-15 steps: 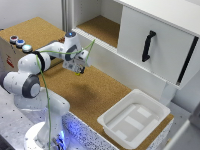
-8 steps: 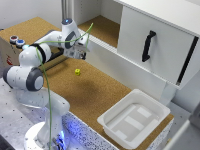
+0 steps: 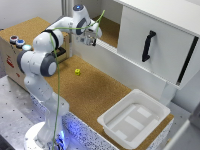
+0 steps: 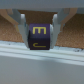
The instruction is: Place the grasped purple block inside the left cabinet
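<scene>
You have the cork-topped bench (image 3: 95,95) running under everything, with the white cabinet unit along its far side. The door with the black handle (image 3: 146,46) covers the compartment on the exterior view's right; the left cabinet (image 3: 111,27), doorless with a cork floor, stands open beside it. Your arm (image 3: 42,60) reaches up from its base at the bench's near edge toward that opening. A white tray (image 3: 135,120) sits on the bench near the exterior view's right corner. The claw (image 3: 90,35) hangs just in front of the left cabinet's lower lip, clamped on the purple block (image 4: 39,34), which seems level with the sill, though the wrist view is blurry. A small yellow piece (image 3: 77,72) lies on the cork below.
</scene>
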Available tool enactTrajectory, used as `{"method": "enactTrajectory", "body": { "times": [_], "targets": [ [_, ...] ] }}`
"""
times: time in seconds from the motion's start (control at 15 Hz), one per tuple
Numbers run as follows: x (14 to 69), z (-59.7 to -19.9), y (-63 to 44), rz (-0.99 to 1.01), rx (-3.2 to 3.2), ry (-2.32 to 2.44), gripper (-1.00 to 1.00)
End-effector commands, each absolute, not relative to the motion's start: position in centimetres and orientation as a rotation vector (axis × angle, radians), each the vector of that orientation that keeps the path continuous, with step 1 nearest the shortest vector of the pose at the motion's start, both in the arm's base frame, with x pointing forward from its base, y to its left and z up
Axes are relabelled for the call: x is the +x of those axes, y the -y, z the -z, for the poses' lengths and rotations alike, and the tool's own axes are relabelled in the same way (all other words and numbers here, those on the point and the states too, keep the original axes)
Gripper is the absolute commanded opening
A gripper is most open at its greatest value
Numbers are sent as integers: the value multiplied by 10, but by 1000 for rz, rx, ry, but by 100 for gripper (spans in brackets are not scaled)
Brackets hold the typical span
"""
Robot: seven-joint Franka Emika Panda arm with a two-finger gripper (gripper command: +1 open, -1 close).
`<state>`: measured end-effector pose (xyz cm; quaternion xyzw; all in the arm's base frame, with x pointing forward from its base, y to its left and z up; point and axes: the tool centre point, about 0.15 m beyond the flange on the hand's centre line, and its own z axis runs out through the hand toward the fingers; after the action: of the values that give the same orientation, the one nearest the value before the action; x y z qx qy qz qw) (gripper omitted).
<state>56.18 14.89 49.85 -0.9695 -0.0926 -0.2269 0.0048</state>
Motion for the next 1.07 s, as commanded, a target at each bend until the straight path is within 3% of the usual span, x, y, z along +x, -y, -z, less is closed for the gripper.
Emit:
{"method": "enactTrajectory", "body": {
  "times": [0.0, 0.47, 0.67, 0.73, 1.0],
  "targets": [
    [639, -506, -173, 502, -3124, 185, -100],
    [704, -464, -160, 321, -3145, 35, -100],
    [706, -458, -151, 371, -3129, -70, -100],
    [702, -464, -148, 413, -3126, -76, 100],
    [658, -489, -156, 603, -3109, 5, 100]
  ]
}}
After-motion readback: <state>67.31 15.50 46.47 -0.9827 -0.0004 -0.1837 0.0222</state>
